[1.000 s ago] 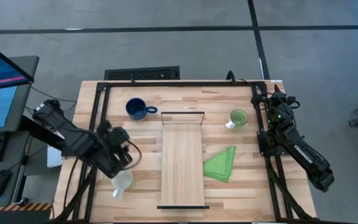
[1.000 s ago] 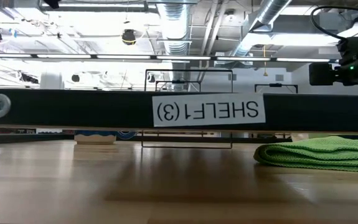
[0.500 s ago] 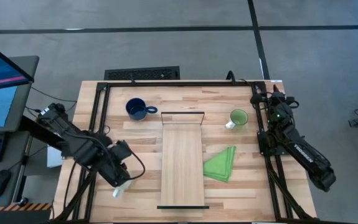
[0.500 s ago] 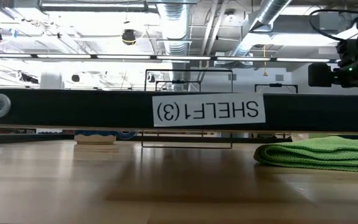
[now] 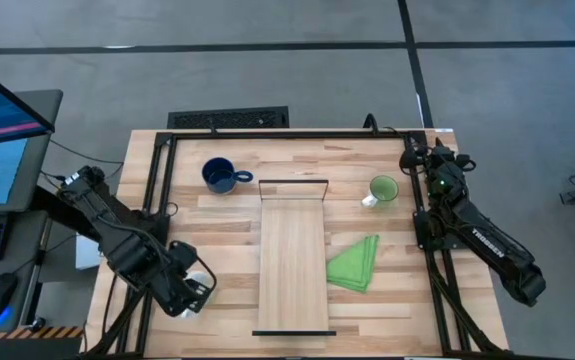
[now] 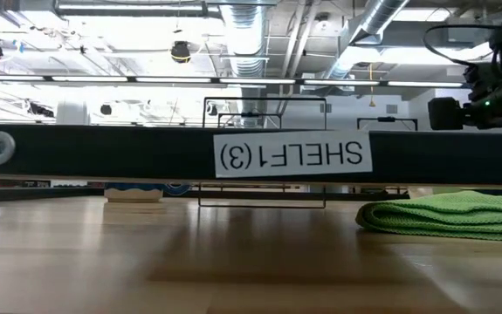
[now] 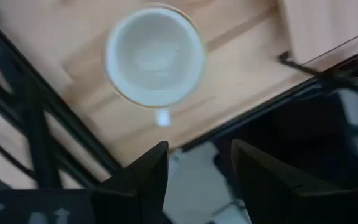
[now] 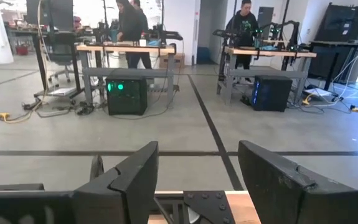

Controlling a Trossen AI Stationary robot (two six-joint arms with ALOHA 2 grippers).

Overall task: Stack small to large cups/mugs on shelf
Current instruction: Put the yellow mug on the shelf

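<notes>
The white mug (image 7: 155, 56) stands empty below the left gripper (image 7: 194, 165), fingers apart; right gripper (image 8: 197, 168) gapes, idle.

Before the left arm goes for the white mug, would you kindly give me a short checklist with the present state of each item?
1. White mug upright, mouth up: ok.
2. Left gripper open, nothing between its fingers: ok.
3. Left gripper over the mug: not ok, the mug sits ahead of the fingers.
4. Shelf plank bare: ok.
5. Right gripper open, away from the light green mug: ok.
</notes>
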